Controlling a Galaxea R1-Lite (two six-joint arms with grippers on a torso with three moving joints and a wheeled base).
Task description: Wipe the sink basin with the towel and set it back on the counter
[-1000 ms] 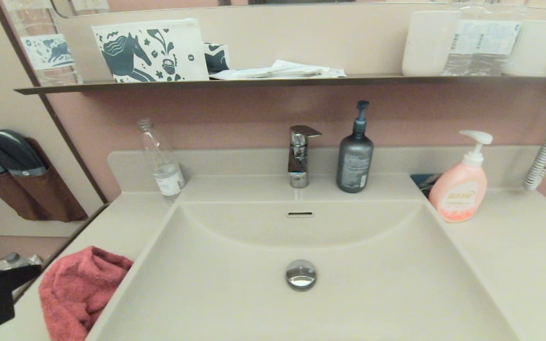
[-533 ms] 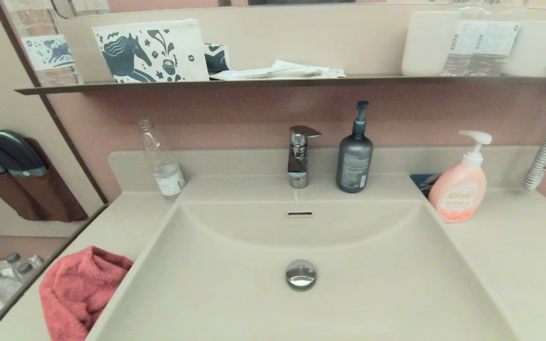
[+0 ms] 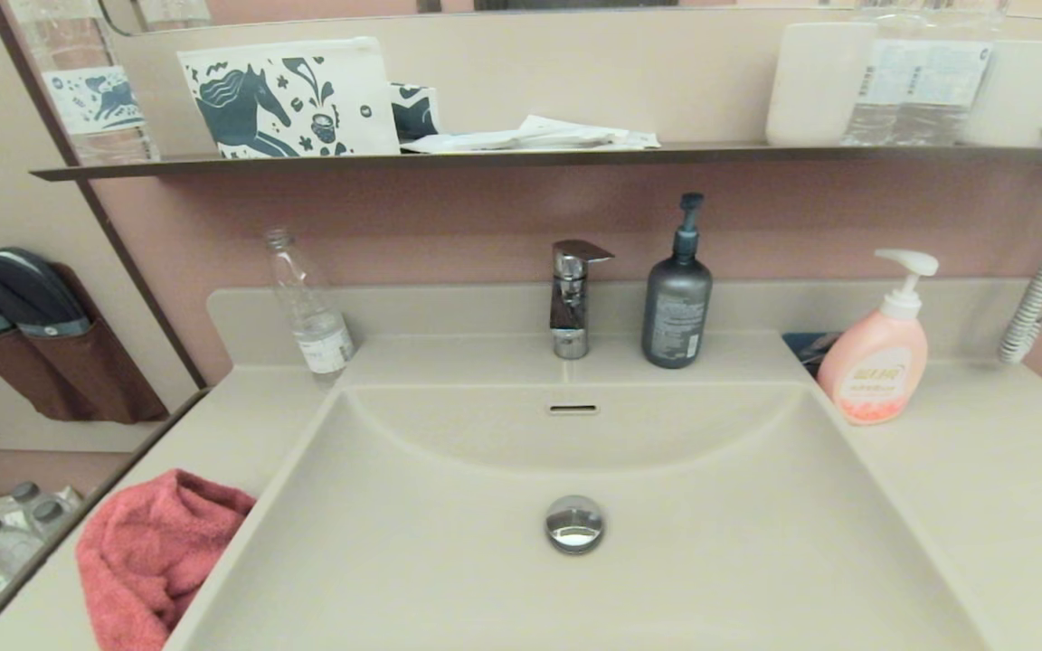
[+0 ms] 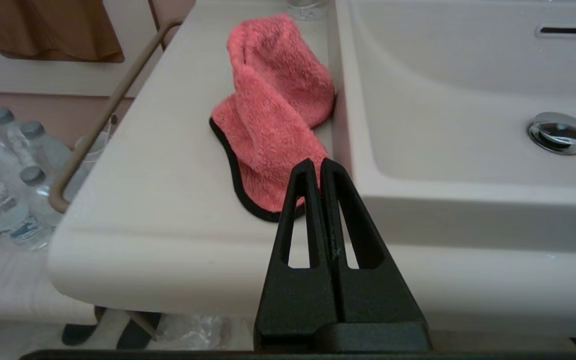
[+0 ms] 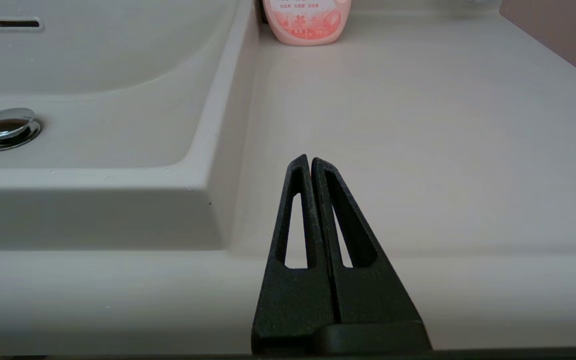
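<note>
The coral-pink towel (image 3: pixel 155 561) lies crumpled on the desk (image 3: pixel 241 425) beside the sink basin (image 3: pixel 711 561). The left pincer (image 4: pixel 320 167) and right pincer (image 5: pixel 309 162) hang closed, empty, near the desk's front edge.

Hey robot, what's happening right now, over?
Left gripper shut, empty, near towel. Right gripper shut, parked over counter. Towel beside sink basin. Nothing blocking.

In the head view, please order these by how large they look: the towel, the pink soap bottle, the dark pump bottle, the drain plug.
1. towel, though it lies nearest the camera
2. pink soap bottle
3. dark pump bottle
4. drain plug
</note>
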